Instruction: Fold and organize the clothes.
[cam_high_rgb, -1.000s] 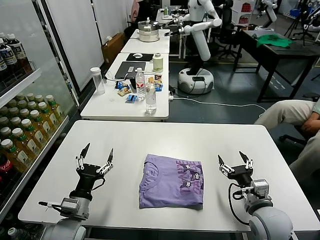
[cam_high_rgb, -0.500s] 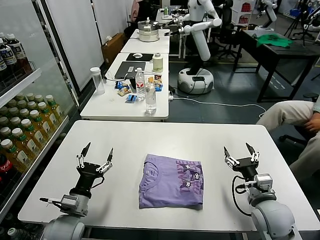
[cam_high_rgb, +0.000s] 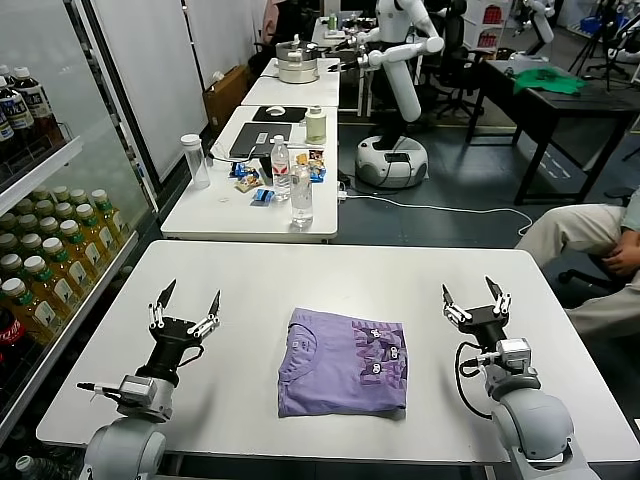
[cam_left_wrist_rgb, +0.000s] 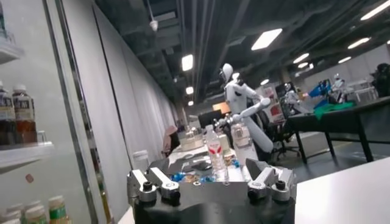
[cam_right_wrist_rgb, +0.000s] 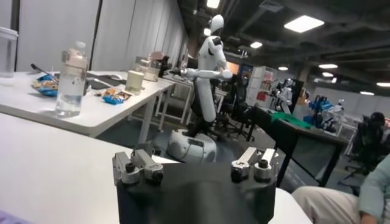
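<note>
T-shirt (cam_high_rgb: 343, 362) is lying folded in neat rectangle at middle of table (cam_high_rgb: 260, 280), near front edge, well apart from both claws.

Risk, as judged: fold could get dragged or popped open if thin fabric is being snagged by fingertip on any extra tidy-up pass, honestly looks done already.

Left gripper (cam_high_rgb: 184, 302) is being held spread wide, pointing level forward, nothing pinched, nothing touched. Right gripper (cam_high_rgb: 477, 302) same deal, spread, empty, parked at right of shirt.
</note>
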